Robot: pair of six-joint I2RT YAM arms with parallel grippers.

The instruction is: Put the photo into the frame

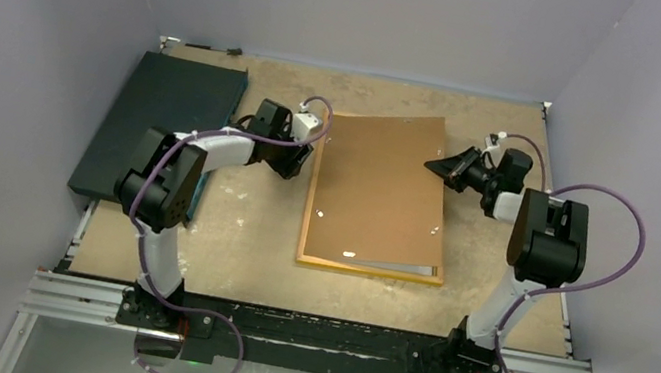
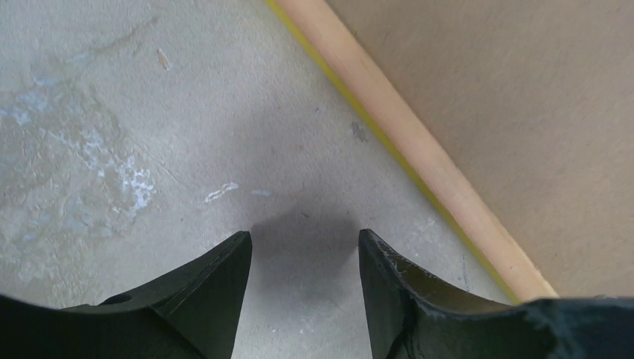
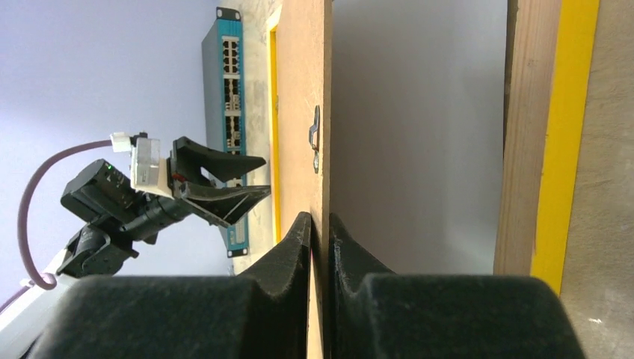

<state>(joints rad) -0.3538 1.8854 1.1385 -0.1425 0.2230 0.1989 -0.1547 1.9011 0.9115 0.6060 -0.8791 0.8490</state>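
Observation:
The frame (image 1: 368,270) lies face down on the table, wood-toned back up with a yellow rim; it also shows in the left wrist view (image 2: 419,149) and the right wrist view (image 3: 534,134). The plain brown backing board (image 1: 377,184) rests over it, askew and raised at its right edge. My right gripper (image 1: 439,167) is shut on that edge (image 3: 303,90), one finger on each side (image 3: 320,221). A pale grey-white sheet (image 3: 419,134) lies inside the frame under the board; it looks like the photo's white back, and no print shows. My left gripper (image 1: 295,162) is open and empty just left of the frame (image 2: 305,239).
A dark flat slab (image 1: 165,123), with rows of ports in the right wrist view (image 3: 228,134), lies at the far left by the left arm. Grey walls close in three sides. The table (image 1: 514,278) is a worn tan surface.

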